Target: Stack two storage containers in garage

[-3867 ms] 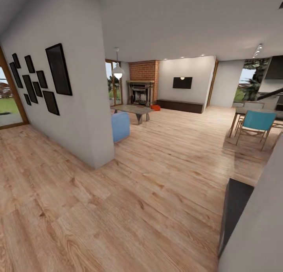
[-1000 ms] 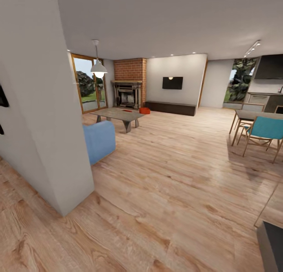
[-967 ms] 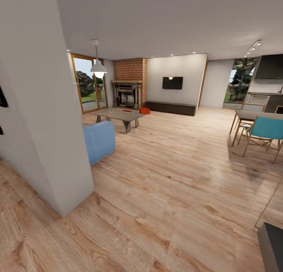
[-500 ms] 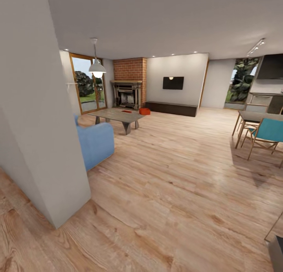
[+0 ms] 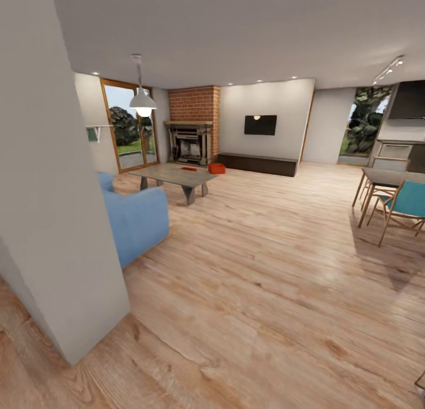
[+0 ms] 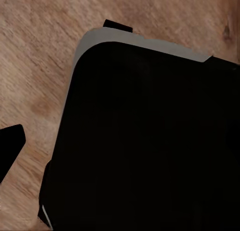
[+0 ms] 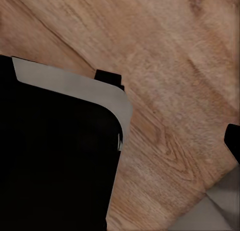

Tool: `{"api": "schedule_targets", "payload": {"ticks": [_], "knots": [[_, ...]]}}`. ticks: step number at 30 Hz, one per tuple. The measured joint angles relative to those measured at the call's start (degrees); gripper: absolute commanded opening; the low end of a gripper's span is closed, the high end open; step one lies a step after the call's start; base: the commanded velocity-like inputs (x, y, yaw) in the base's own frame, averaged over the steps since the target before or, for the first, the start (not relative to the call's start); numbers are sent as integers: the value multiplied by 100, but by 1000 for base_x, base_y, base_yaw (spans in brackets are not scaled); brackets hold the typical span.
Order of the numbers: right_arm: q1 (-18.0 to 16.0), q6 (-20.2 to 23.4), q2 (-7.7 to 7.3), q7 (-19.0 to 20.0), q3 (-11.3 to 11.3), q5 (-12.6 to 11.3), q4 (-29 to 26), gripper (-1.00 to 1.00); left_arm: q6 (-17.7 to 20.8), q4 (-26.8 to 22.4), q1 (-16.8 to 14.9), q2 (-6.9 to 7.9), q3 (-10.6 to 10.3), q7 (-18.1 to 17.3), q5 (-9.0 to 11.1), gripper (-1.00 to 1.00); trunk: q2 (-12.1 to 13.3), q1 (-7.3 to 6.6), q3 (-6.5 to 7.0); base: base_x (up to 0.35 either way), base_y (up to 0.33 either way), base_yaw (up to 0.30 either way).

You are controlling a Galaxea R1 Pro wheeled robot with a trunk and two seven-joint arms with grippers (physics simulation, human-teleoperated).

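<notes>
The storage container (image 5: 216,168), a small orange-red rectangular box, sits on the floor at the far end of the living room (image 5: 254,179), just beside the foot of the fireplace and at the near end of the low cabinet. Only one such box is plain in the head view. A small red patch shows just past the coffee table's far edge, too small to identify.

The light wood-plank floor (image 5: 265,267) runs from the foreground to the far wall. A plain white wall corner (image 5: 53,190) stands close on the left. Past it is the blue upholstered sofa (image 5: 133,220), with the grey low coffee table (image 5: 174,176) beyond it. Wood-framed glass doors (image 5: 127,128) stand at the far left, next to the red brick fireplace (image 5: 190,126). A long dark low cabinet (image 5: 260,163) lies along the far wall under the black wall-mounted TV (image 5: 260,124). On the right are a dining table (image 5: 389,177) and a teal chair with a wooden frame (image 5: 407,202). A white pendant lamp (image 5: 142,104) hangs above the coffee table.

Both wrist views look down on planks and a black rounded body with a grey rim (image 6: 145,141) (image 7: 55,156). How wide the left and right grippers stand cannot be told. Each view shows just a black wedge at its edge (image 6: 10,151) (image 7: 233,141).
</notes>
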Motion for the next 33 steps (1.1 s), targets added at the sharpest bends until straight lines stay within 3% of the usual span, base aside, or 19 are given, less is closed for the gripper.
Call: {"api": "schedule_targets", "payload": {"ticks": [21, 33], "knots": [[1, 2, 3, -7, 24, 58, 0, 100, 24, 26, 1, -6, -1, 0, -7, 100, 0, 0, 0, 324, 0, -234], [0, 30, -3, -12, 58, 74, 0, 100, 5, 31, 1, -24, 2, 0, -14, 100, 0, 0, 0, 324, 0, -27]]}}
